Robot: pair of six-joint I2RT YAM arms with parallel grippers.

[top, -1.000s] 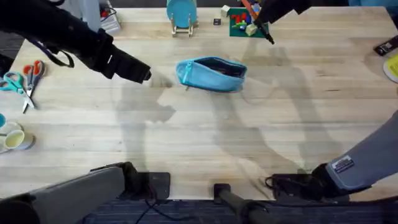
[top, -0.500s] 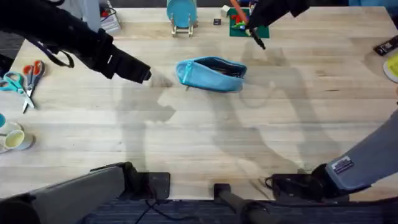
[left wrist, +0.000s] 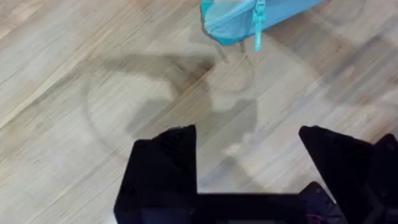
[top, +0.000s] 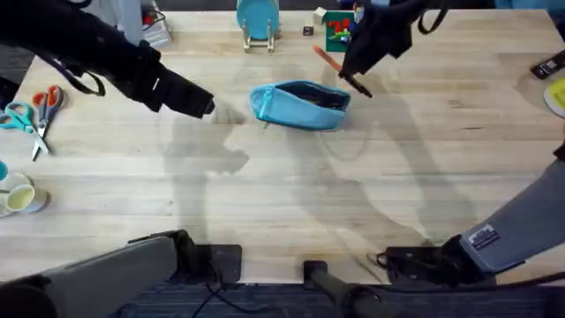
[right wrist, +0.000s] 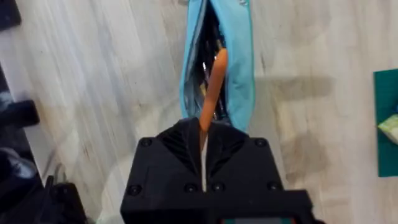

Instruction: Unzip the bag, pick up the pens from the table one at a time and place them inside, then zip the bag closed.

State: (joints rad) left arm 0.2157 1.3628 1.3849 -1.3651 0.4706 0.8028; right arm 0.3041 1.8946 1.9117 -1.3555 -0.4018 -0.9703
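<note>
Orange pen [right wrist: 212, 87], clamped in the closed right gripper [right wrist: 203, 144], may snag the bag [top: 300, 105] rim and miss the opening; the left gripper [left wrist: 249, 162] hangs open, empty.

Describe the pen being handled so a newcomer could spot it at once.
Find the light blue bag lying unzipped mid-table. Just above its right end, the right gripper holds the pen: a thin orange stick, unlike the orange-handled scissors far left.
</note>
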